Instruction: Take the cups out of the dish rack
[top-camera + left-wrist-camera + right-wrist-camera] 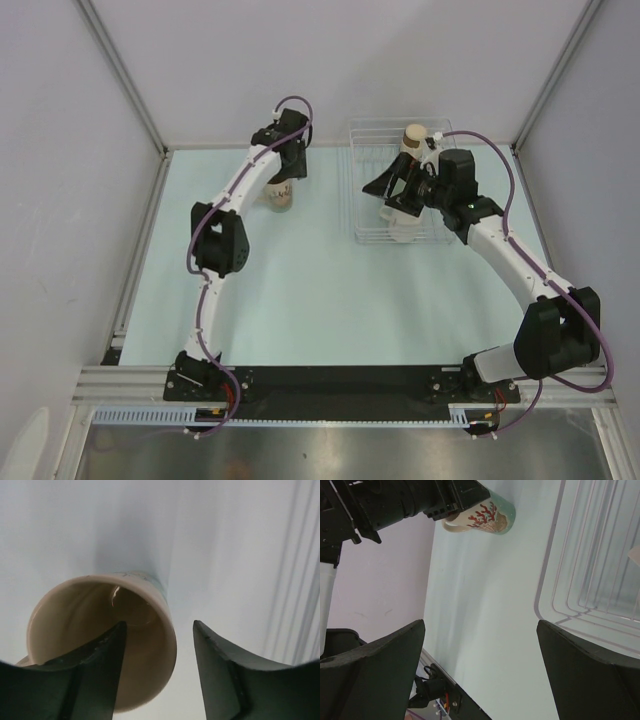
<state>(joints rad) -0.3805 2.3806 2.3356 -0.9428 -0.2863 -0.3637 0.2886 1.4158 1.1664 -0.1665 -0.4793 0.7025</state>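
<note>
The cream cup (281, 195) with red and dark print stands upright on the table, left of the dish rack (357, 205). My left gripper (288, 168) is right above it. In the left wrist view my left gripper (160, 625) is open, with one finger inside the cup (100, 630) and one outside its wall. My right gripper (392, 190) hovers over the rack, open and empty (481, 625). A tan brown-topped cup (415, 135) stands at the rack's far side and a white cup (400, 228) at its near side, partly hidden by the right arm.
The right wrist view shows the printed cup (487, 517) under the left arm and the rack's wire corner (555, 555). Grey walls and metal posts close in the table on three sides. A black rail runs along the near edge (340, 380).
</note>
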